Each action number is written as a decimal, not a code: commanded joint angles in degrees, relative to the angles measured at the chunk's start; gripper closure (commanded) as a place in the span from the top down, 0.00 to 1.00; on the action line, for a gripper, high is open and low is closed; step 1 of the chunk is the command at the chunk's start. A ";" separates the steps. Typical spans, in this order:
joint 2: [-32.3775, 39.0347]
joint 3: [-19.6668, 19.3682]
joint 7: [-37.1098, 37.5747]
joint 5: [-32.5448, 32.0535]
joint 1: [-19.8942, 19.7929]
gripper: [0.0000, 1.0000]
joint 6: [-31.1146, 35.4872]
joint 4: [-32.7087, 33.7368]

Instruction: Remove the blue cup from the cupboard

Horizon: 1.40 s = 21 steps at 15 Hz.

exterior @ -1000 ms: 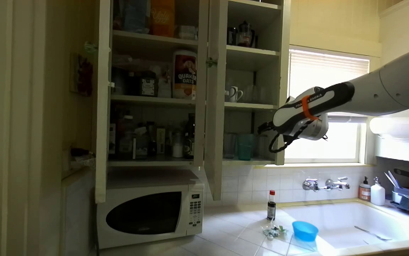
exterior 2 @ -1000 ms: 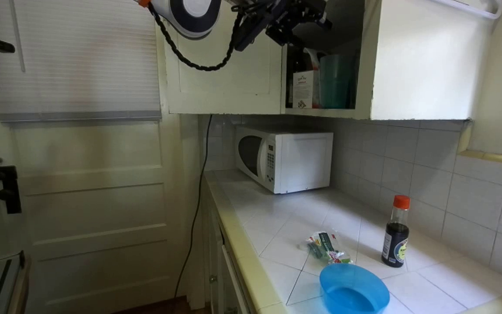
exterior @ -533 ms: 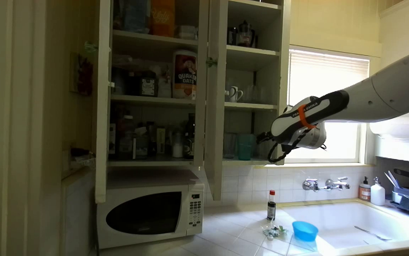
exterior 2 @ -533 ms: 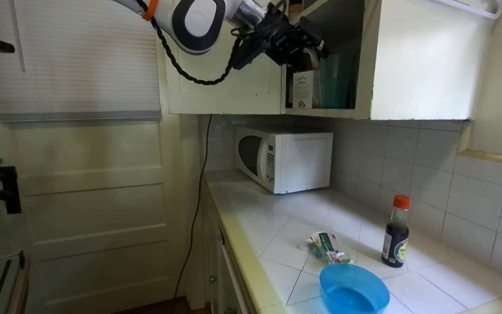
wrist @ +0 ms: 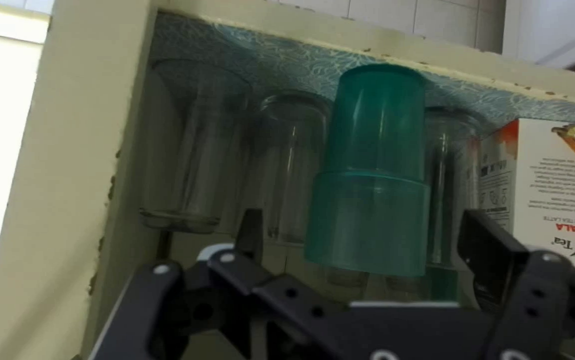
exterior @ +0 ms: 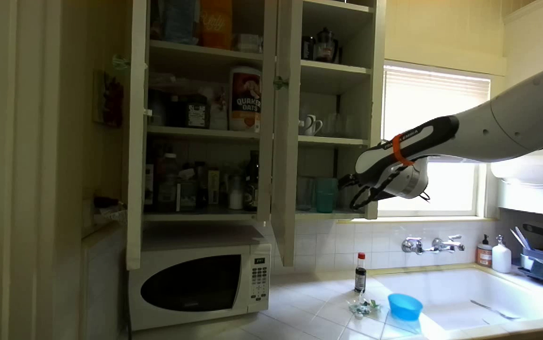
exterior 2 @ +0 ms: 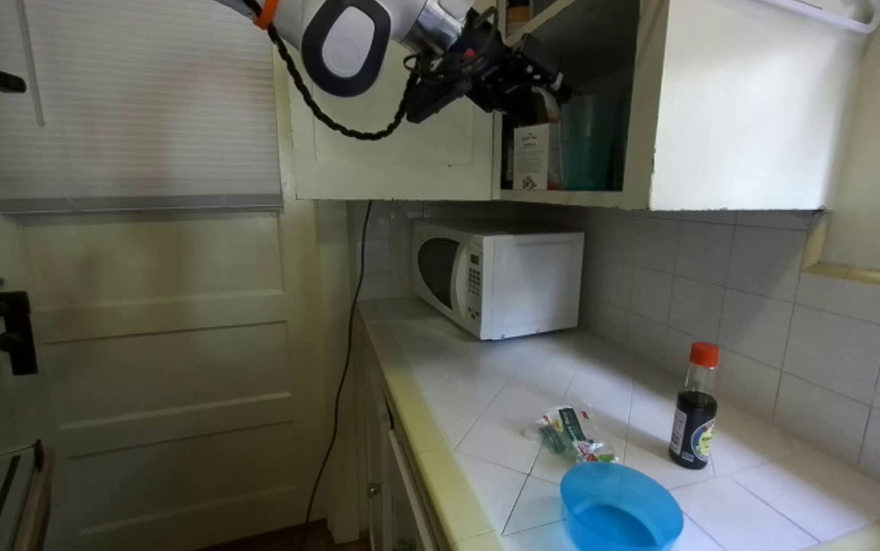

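Cupboard, tall, white-painted, shelved [exterior: 267, 108]. Stands open ahead of a black, two-fingered mechanical claw [wrist: 366, 232]. Foreseeable fault: snagging of claw or load on side post [wrist: 82, 150] or shelf edge [wrist: 362, 34]; cause, a slanting exit from a tight bay.

Counter, white-tiled, yellow-edged [exterior 2: 547, 367]. Lies below claw. Foreseeable fault: a drop onto that hard surface; cause, a weak hold on the way out.

Claw, as above. Gapes, with fingers [wrist: 492, 245] spread well apart; grips nothing. Judged stage: alignment ahead of grasp. Cannot tell depth reached past the shelf edge.

Blue cup, teal, cylindrical, translucent, apparently plastic [wrist: 370, 165]. Stands upright on lowest shelf [wrist: 277, 55], ahead of claw; in wrist view, framed between the fingers with a gap on either side. Ringed at mid-height by a step or rim; cannot tell whether a single piece or a nested pair. Foreseeable faults: tipping, caused by a hold too near the upper end; separation and loss of one part, caused by nesting.

Drinking glass, clear, cylindrical [wrist: 292, 165]. Shows between blue cup and one finger. Foreseeable fault: toppling; cause, too little room for that finger to pass.

Tea box, white, rectangular, printed cardboard [wrist: 560, 190]. Stands just past the other finger. Foreseeable fault: a shove sideways; cause, contact during advance.
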 commanded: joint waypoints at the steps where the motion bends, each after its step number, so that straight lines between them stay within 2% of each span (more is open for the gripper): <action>1: 2.56 0.04 -8.71 11.10 2.16 1.00 2.91 2.35; 6: 5.66 0.63 -17.53 20.36 0.57 1.00 2.13 5.26; 11: 10.01 2.18 -24.20 24.75 -1.69 1.00 2.11 6.67; 21: 14.46 12.73 -38.17 36.87 -9.42 1.00 1.65 12.82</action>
